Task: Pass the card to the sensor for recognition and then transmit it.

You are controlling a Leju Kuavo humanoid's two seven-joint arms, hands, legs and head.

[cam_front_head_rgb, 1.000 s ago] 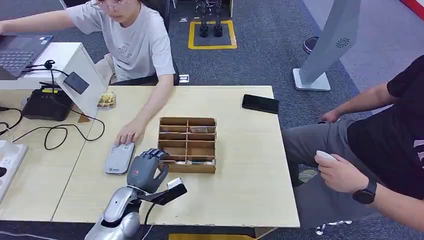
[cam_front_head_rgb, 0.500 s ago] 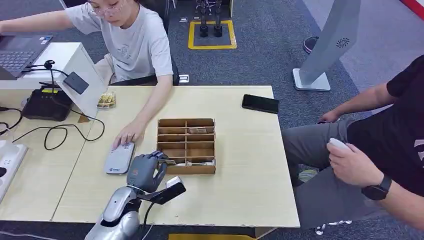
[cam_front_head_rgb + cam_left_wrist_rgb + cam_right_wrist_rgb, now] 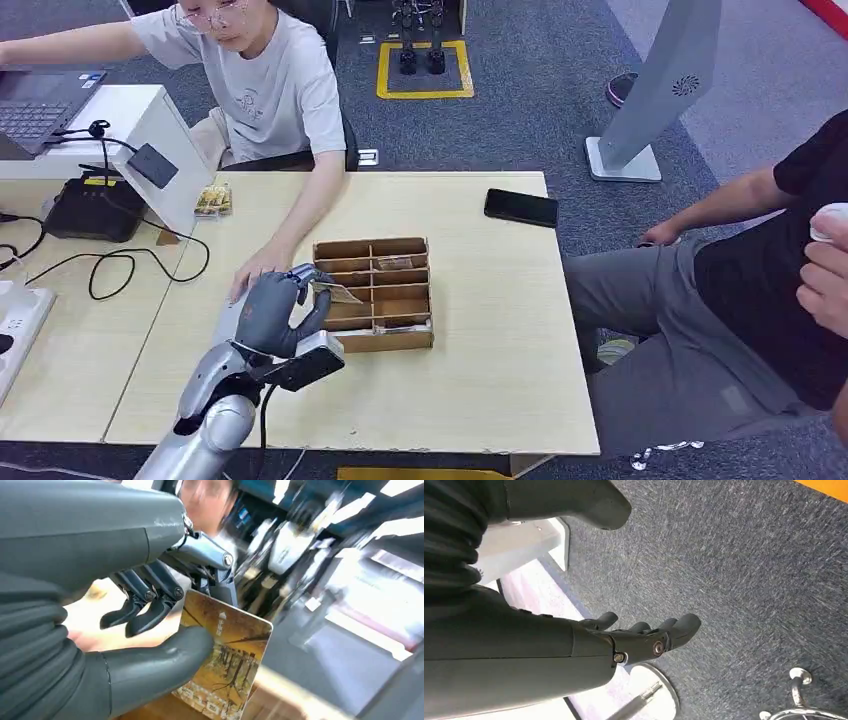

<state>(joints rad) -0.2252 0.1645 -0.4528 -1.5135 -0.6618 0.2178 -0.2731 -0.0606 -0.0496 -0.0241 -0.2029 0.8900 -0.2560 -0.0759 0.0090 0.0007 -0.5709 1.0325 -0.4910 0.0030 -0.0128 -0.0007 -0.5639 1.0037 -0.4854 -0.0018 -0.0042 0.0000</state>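
We see a pale wooden counter [image 3: 480, 300] at the centre, standing on grey-blue carpet [image 3: 530, 110]. At 12 o'clock a yellow square outline [image 3: 425, 70] marks the floor, and at 2 o'clock a grey stand [image 3: 650, 110] rises from a flat base.

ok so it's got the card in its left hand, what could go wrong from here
1. The left hand pinches the card only near one edge, between thumb and fingers, so it might slip or twist on the way.
2. A person's hand rests right beside the left hand; moving toward the sensor could bump it.
3. The card hangs well above the wooden organizer, but a low swing could catch a divider.
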